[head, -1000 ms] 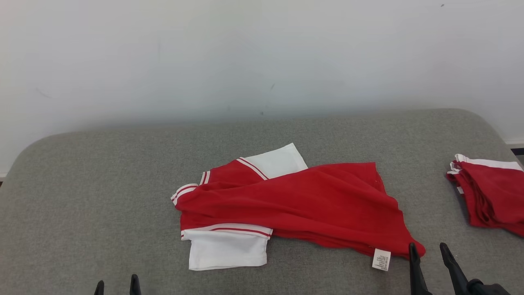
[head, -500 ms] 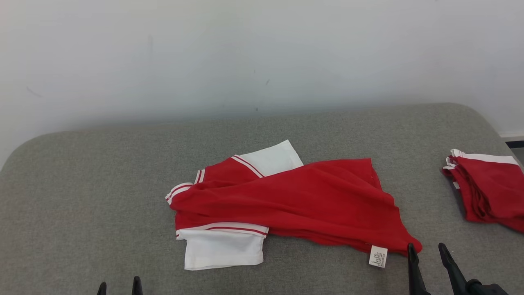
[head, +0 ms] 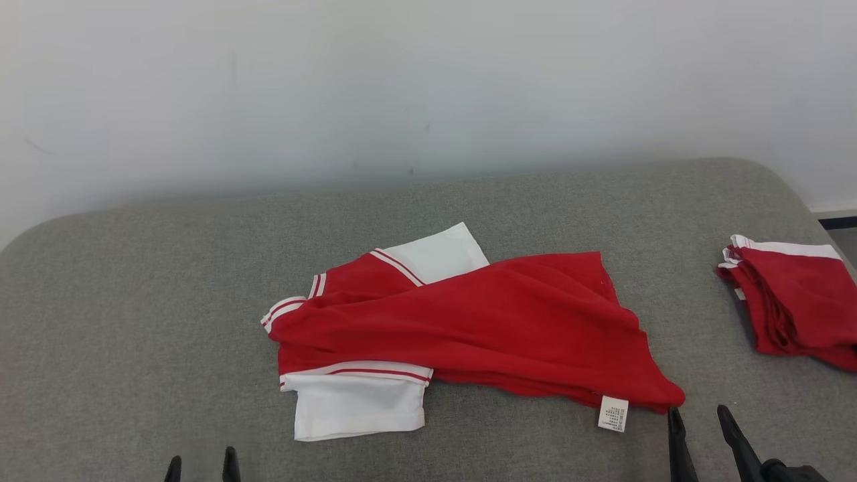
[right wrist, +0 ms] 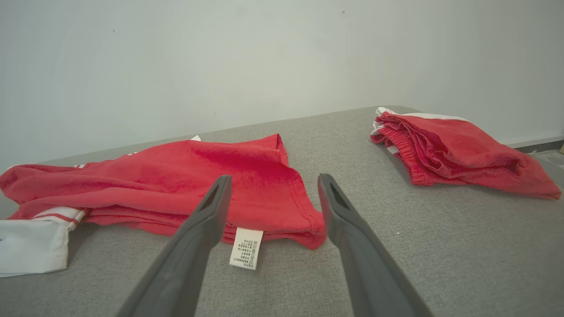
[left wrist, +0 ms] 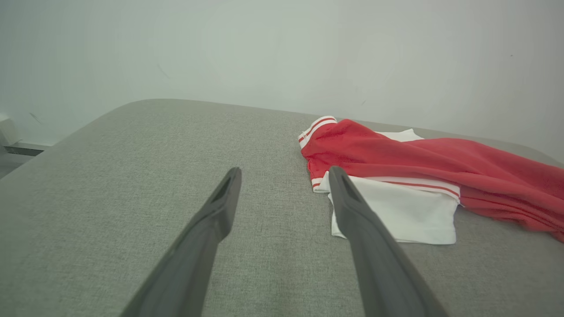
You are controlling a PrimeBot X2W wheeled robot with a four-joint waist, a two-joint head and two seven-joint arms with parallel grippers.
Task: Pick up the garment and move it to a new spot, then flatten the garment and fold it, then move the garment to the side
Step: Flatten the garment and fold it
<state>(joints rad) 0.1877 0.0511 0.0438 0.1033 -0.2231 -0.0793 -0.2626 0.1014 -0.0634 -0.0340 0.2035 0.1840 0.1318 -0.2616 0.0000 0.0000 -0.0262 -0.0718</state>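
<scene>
A red garment with white sleeves and striped trim lies loosely folded in the middle of the grey padded table. A white care label hangs at its near right corner. My right gripper is open just in front of that corner, apart from the cloth; in the right wrist view the garment corner lies past the open right gripper. My left gripper is open at the near edge, short of the white sleeve; the left gripper holds nothing.
A second red and white garment lies bunched at the table's right end, also seen as the second garment in the right wrist view. A pale wall rises behind the table. Bare grey surface spreads on the left.
The head camera has shifted, so the whole scene slid left and up a little. The garment lies as before, and both grippers stay open near the bottom edge.
</scene>
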